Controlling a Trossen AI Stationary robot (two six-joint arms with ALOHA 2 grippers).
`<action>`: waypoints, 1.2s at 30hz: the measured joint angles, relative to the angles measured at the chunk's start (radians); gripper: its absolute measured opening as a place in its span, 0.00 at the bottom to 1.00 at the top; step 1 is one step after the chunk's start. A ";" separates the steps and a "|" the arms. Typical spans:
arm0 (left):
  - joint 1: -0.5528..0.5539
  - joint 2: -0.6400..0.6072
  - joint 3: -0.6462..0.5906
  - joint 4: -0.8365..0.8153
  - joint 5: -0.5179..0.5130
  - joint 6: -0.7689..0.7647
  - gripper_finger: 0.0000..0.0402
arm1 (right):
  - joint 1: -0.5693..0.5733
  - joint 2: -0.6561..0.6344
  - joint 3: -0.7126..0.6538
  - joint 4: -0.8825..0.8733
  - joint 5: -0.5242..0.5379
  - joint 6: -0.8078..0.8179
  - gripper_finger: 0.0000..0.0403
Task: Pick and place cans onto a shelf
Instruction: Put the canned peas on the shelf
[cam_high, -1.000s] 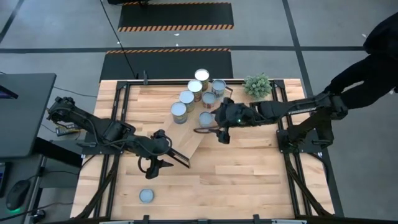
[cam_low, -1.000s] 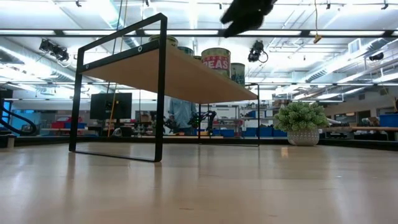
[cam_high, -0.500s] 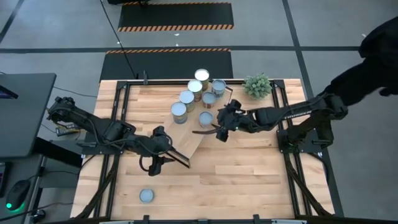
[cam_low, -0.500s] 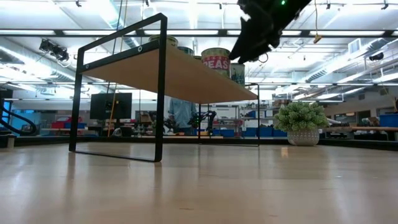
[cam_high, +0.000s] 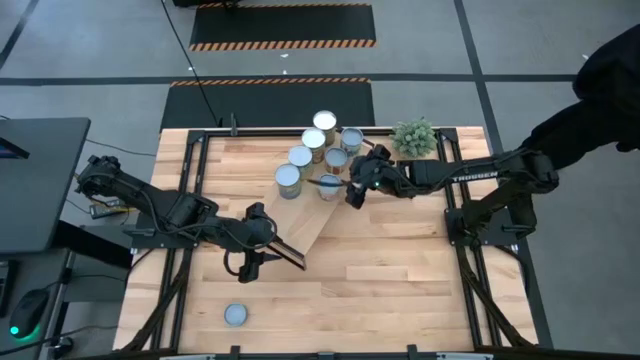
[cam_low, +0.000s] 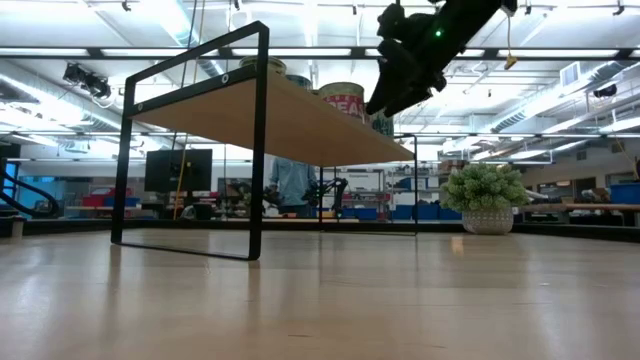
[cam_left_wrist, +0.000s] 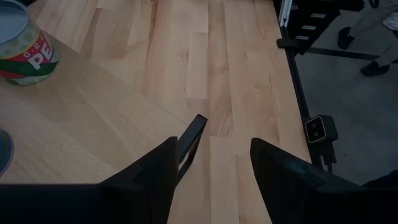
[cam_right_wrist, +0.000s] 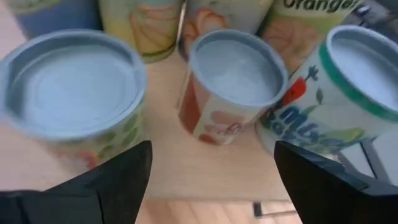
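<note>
The light-wood shelf (cam_high: 305, 225) with black frame legs stands slantwise on the table; it also shows in the low view (cam_low: 300, 125). Several cans (cam_high: 313, 139) stand upright on its far half (cam_low: 345, 98). One more can (cam_high: 236, 314) stands on the table near the front edge. My right gripper (cam_high: 340, 191) is open and empty, just above the shelf at the cans' near side; its fingers stand apart in front of a red-labelled can (cam_right_wrist: 233, 81). My left gripper (cam_left_wrist: 214, 177) is open and empty at the shelf's near end (cam_high: 262, 255).
A small potted plant (cam_high: 415, 137) stands at the table's far right, close to my right arm. A person's dark sleeve (cam_high: 600, 90) reaches in at the far right. The table's near half holds only the single can.
My right gripper has moved toward the table's far edge, to the cans on the shelf, and a little down. It stays open and empty.
</note>
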 joint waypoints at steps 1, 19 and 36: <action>0.000 0.000 0.000 0.000 0.000 0.000 0.51 | 0.008 -0.002 0.007 -0.019 -0.009 0.008 0.86; 0.000 0.001 0.000 0.007 0.000 -0.008 0.51 | 0.087 0.048 0.003 0.069 0.002 0.053 0.86; -0.001 0.001 0.000 -0.014 0.023 -0.038 0.51 | 0.135 0.051 0.035 0.165 -0.025 0.046 0.86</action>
